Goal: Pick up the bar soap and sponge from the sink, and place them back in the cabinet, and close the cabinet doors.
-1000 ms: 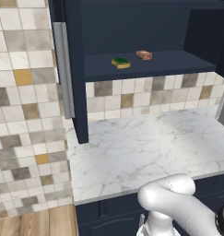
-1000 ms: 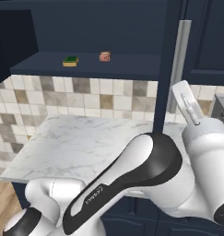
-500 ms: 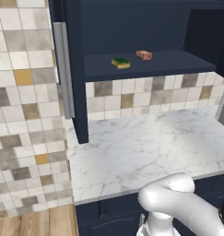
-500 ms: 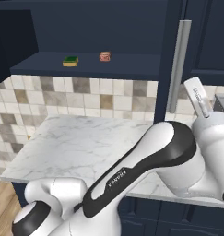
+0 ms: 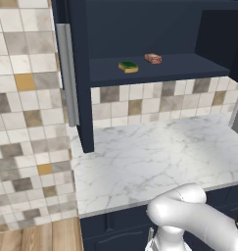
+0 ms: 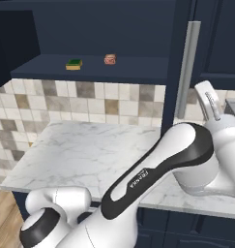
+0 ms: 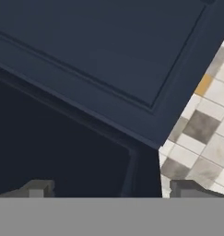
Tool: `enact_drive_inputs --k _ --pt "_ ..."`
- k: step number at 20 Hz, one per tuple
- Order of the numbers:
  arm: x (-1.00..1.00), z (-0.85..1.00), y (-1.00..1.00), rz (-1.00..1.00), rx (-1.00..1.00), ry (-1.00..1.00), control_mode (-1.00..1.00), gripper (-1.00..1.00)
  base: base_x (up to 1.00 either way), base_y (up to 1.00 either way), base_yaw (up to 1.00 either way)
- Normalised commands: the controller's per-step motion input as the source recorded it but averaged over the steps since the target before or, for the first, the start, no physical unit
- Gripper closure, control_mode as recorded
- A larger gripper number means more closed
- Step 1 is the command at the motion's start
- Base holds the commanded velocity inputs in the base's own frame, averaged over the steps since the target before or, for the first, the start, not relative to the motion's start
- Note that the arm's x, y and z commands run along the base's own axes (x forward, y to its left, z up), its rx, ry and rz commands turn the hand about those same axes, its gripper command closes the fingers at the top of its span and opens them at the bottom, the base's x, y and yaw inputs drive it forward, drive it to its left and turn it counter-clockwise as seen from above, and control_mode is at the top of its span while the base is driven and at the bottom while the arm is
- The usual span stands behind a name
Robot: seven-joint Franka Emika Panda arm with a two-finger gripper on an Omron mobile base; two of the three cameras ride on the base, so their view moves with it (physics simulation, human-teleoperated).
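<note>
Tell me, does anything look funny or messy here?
Nothing is spilled or broken. The sponge and soap lie neatly apart on the cabinet shelf, but the cabinet doors hang open.

End effector (image 7: 106,188) fingertips barely clear the bottom edge (gap unclear).

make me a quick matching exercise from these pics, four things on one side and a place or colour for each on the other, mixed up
Things:
1. sponge
2. bar soap
3. cabinet door handle
4. counter

Descriptions:
A. white marble, below the shelf
B. orange-red, on the shelf, nearer the right door
C. long silver vertical bar
D. green with a yellow edge, on the shelf

Pairs: 1-D, 2-B, 3-C, 4-A
</note>
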Motion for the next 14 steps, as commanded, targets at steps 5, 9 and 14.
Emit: enact_drive_inputs --k 5,9,14 --pt "0.06 -0.05 0.00 0.15 0.01 -0.02 -1.00 -1.00 0.00 0.00 0.00" --pt "0.00 0.00 0.00 0.19 0.00 -0.01 -1.00 -1.00 0.00 0.00 0.00" --pt "-0.03 0.00 0.00 0.21 0.00 -0.02 -1.00 -1.00 0.00 0.00 0.00"
